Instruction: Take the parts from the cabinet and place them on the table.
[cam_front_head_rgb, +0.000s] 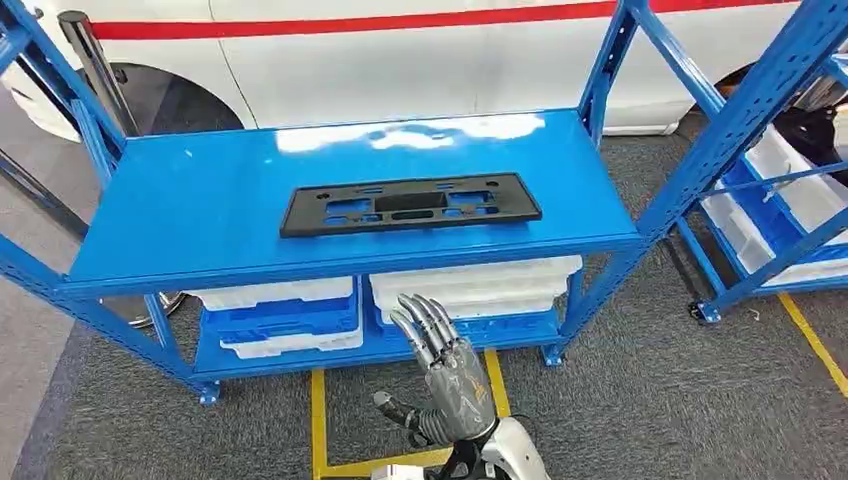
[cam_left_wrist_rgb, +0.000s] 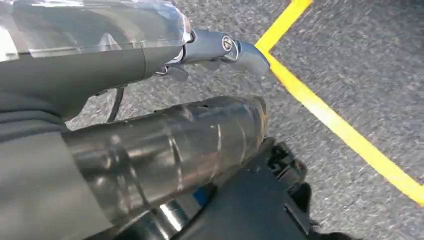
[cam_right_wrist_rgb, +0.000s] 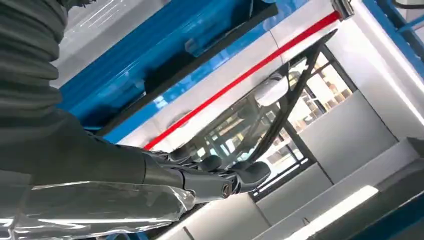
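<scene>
One black part lies flat on the blue shelf, long axis running across the shelf. Head view: the right hand is raised below the shelf's front edge, fingers extended and apart, holding nothing; the part lies ahead of and above it. White and blue bins sit beneath the shelf. Left wrist view: the left hand hangs over grey floor with a yellow line; its state cannot be told. Right wrist view: the right hand's fingers hold nothing; the shelf is beyond.
</scene>
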